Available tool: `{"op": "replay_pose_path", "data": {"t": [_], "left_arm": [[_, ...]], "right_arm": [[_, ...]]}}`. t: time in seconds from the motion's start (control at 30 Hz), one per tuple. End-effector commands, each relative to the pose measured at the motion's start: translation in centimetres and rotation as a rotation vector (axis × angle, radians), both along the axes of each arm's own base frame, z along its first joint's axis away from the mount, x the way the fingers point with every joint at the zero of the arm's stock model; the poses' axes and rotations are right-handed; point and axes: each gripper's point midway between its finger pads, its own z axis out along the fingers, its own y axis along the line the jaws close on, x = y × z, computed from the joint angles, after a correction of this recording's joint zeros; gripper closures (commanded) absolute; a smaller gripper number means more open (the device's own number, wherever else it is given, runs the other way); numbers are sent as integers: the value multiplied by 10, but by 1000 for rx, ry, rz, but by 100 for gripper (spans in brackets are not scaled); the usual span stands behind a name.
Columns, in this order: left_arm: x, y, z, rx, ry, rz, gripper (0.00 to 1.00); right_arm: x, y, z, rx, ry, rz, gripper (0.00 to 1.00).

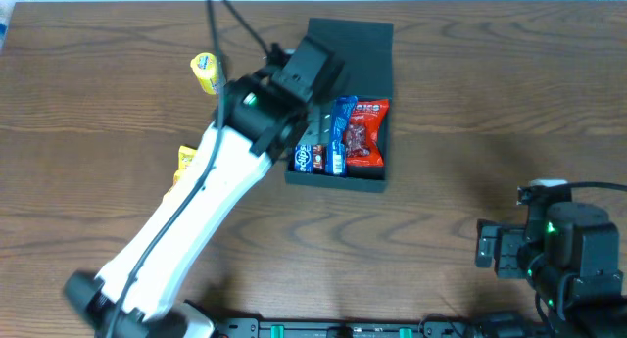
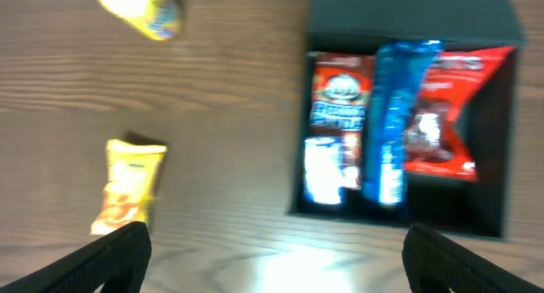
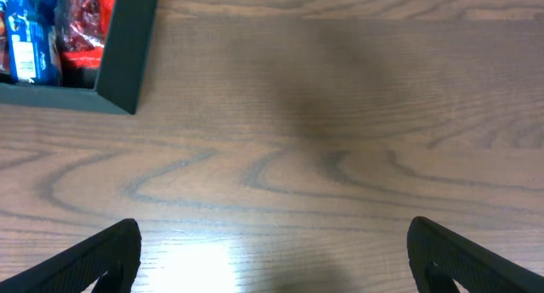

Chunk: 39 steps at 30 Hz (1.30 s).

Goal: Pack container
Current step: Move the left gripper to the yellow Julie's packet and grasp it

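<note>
While the right gripper (image 3: 272, 242) sits nearest the robot, fingers spread wide over the bare wooden table (image 3: 340, 115) and empty, the left gripper (image 2: 276, 246) hangs over the table at the container's near left, equally wide open and holding nothing.

Packing looks partly done. A yellow snack packet (image 1: 185, 160) lies on the table to the left. Beyond it, mid-table, the dark container (image 1: 338, 179) already holds a red packet (image 1: 366, 134), a blue one (image 1: 339, 132) and a dark-labelled one (image 2: 340, 98). A second yellow packet (image 1: 205, 72) lies farther off, and the flap lid (image 1: 350, 44) stands open.

By my reckoning, two packets and the lid closing are left.

The overhead view's left arm (image 1: 196, 211) covers the container's left side. The blurred left wrist view shows it. The right wrist view catches only one corner.
</note>
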Motion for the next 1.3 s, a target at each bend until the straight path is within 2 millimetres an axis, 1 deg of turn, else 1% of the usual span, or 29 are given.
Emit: {"op": "replay_pose_path", "data": {"t": [0.0,0.07,0.17,0.3,0.43,0.6,0.7,0.73,0.83,0.9,0.97,1.03,1.07,1.1,1.13,1.2,1.23,1.27], "left_arm": [[-12,31,-5,88,-42,41,5],[-21,43,-15,86,-46,56,5],[-35,69,-39,83,-47,115,5],[-43,92,-64,75,-55,178,5],[-54,107,-84,83,-57,206,4],[-65,140,-102,181,-72,285,5],[-70,156,-120,191,-49,351,5],[-69,159,-125,189,-50,369,5],[-53,165,-128,229,-93,390,5],[-34,171,-133,363,-94,308,4],[-20,179,-138,502,-73,229,4],[-8,182,-141,578,-77,195,5],[-4,181,-143,589,-73,167,5],[-2,178,-146,591,-56,132,5],[-4,176,-150,596,-27,95,5],[-16,180,-152,636,44,48,5],[-25,184,-153,663,92,29,5],[-29,185,-154,654,99,47,5]], "right_arm": [[0,-1,1,-3,-3,0,1],[0,-1,1,-3,-3,0,1],[0,-1,1,-3,-3,0,1],[0,-1,1,-3,-3,0,1],[0,-1,1,-3,-3,0,1],[0,-1,1,-3,-3,0,1],[0,-1,1,-3,-3,0,1],[0,-1,1,-3,-3,0,1],[0,-1,1,-3,-3,0,1],[0,-1,1,-3,-3,0,1],[0,-1,1,-3,-3,0,1],[0,-1,1,-3,-3,0,1],[0,-1,1,-3,-3,0,1],[0,-1,1,-3,-3,0,1],[0,-1,1,-3,-3,0,1],[0,-1,1,-3,-3,0,1],[0,-1,1,-3,-3,0,1],[0,-1,1,-3,-3,0,1]]}}
